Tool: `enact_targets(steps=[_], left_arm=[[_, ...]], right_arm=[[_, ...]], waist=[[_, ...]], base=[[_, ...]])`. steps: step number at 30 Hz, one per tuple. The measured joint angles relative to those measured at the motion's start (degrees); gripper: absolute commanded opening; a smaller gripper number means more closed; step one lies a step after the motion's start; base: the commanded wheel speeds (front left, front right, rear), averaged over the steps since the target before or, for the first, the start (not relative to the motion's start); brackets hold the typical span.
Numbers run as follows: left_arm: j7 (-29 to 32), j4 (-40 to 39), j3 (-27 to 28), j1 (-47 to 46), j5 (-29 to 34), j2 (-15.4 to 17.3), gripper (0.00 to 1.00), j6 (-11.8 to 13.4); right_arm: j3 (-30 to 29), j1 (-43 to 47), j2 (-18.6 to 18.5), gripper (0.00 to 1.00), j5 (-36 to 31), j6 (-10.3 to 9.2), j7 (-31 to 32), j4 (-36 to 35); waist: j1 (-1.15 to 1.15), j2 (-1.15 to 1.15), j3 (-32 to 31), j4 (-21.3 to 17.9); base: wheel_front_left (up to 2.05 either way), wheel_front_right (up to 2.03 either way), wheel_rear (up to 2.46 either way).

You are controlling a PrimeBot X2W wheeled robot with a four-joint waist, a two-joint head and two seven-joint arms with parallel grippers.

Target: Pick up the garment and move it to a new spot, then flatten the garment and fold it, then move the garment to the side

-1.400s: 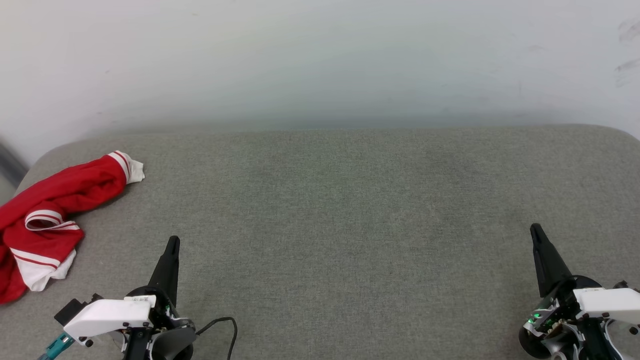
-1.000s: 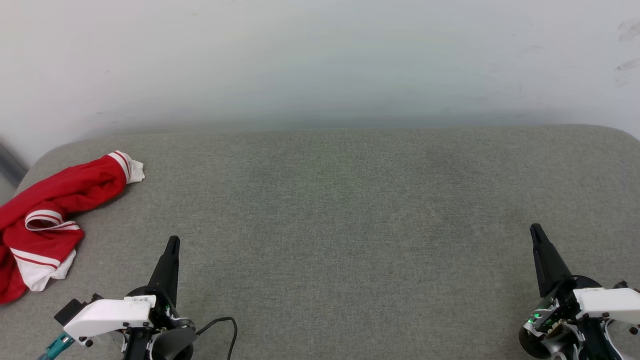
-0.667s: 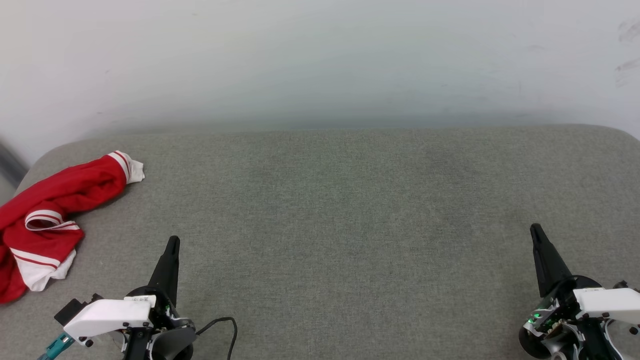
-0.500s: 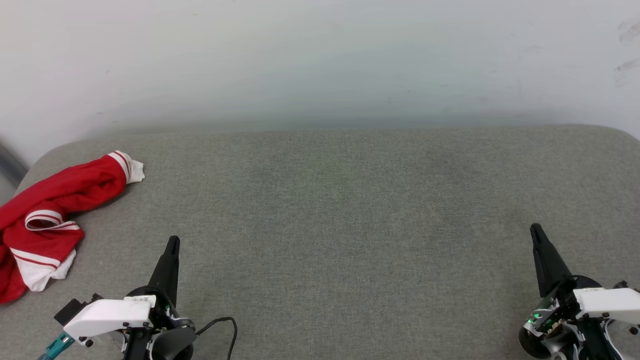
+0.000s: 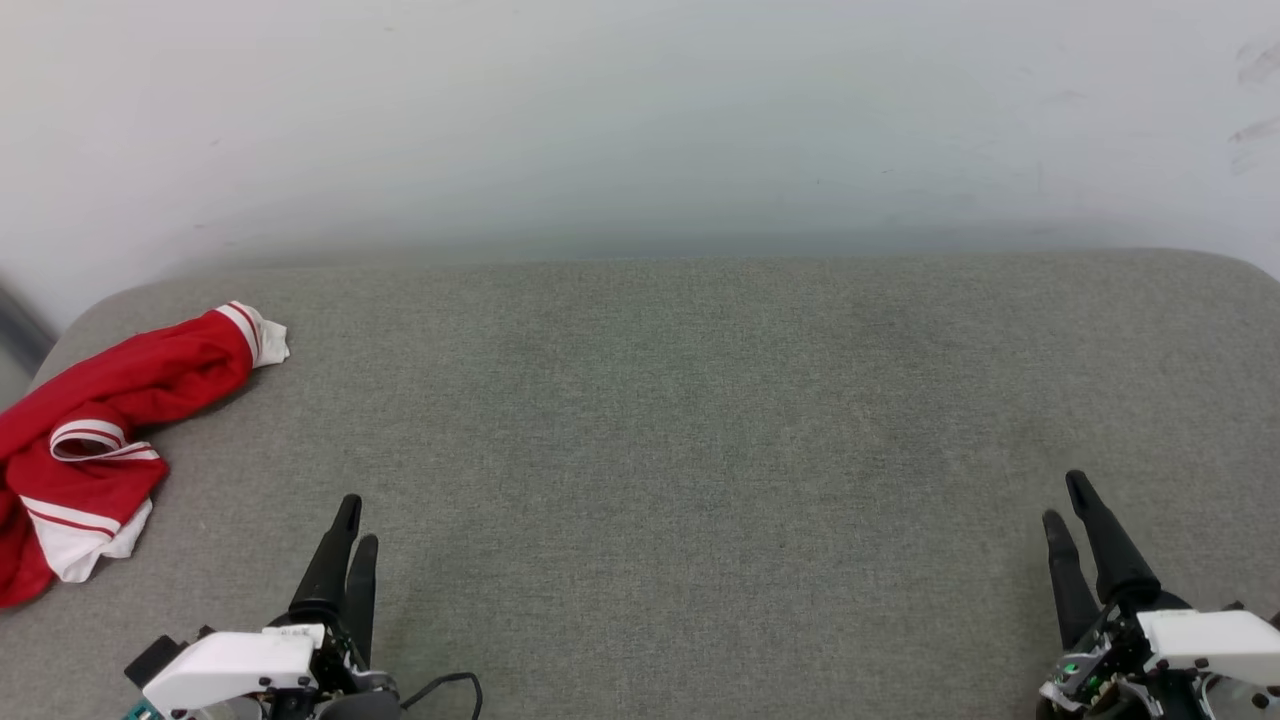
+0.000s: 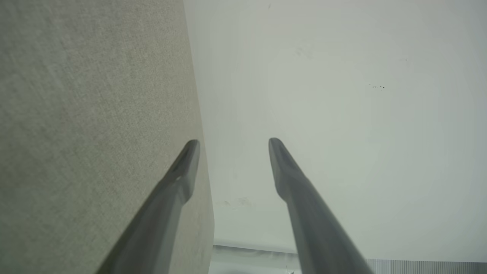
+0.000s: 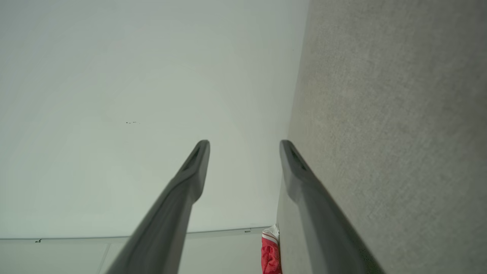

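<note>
We record first the pale, matt wall (image 5: 640,120), smooth apart from a few faint scuffs at its upper right. Against it sits the padded surface (image 5: 700,400), covered in grey woven cloth of fine, even weave, with rounded far corners. The garment (image 5: 110,420) lies crumpled at the left edge of that surface, well apart from both grippers. It is soft red knit bunched into folds, with white sleeve ends and red-and-white striped trim, and part of it runs past the picture's left edge. In the right wrist view a small red-and-white part of it shows at the far end of the cloth. The left gripper (image 5: 358,522) is at the lower left above the cloth. Its two long, dark, tapering fingers are parted with nothing between them, and the left wrist view shows the same gap. The right gripper (image 5: 1062,498), at the lower right, is likewise spread and empty. Each carries a glossy white housing (image 5: 230,665) at the wrist. A thin dark cable (image 5: 455,682) loops beside the left one.
</note>
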Motion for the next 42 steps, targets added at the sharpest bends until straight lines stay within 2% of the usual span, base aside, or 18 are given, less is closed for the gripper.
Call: enact_targets(steps=[10,16,25,34,42], left_arm=[[-2.68,-1.49,-1.35,1.29,1.71,-0.05,1.00,0.00],[-4.26,-1.47,-0.83,1.65,4.95,-0.03,1.00,0.00],[-6.43,-2.88,0.93,2.61,12.21,-0.07,1.00,0.03],[-8.39,-7.75,3.15,2.78,20.97,-0.03,1.00,1.87],[-10.03,-13.79,1.54,3.46,31.77,-0.02,1.00,3.96]], right_arm=[[1.38,1.11,0.01,1.00,-2.24,0.00,-2.72,-1.03],[0.57,1.94,0.03,1.00,-5.12,0.00,-4.36,-1.13],[-1.12,1.94,0.07,1.00,-16.49,0.00,-6.57,-2.04],[-1.20,1.95,0.08,1.00,-28.64,0.00,-8.44,-6.86],[0.69,2.01,0.08,1.00,-41.44,0.00,-10.13,-12.17]], waist=[[0.00,0.00,0.07,-0.11],[0.00,0.00,0.06,-0.22],[0.00,0.00,0.11,-0.31],[0.00,0.00,0.29,-0.38],[0.00,0.00,0.49,-0.45]], base=[[0.00,0.00,0.00],[0.00,0.00,0.00],[0.00,0.00,0.00],[0.00,0.00,0.00],[0.00,0.00,0.00]])
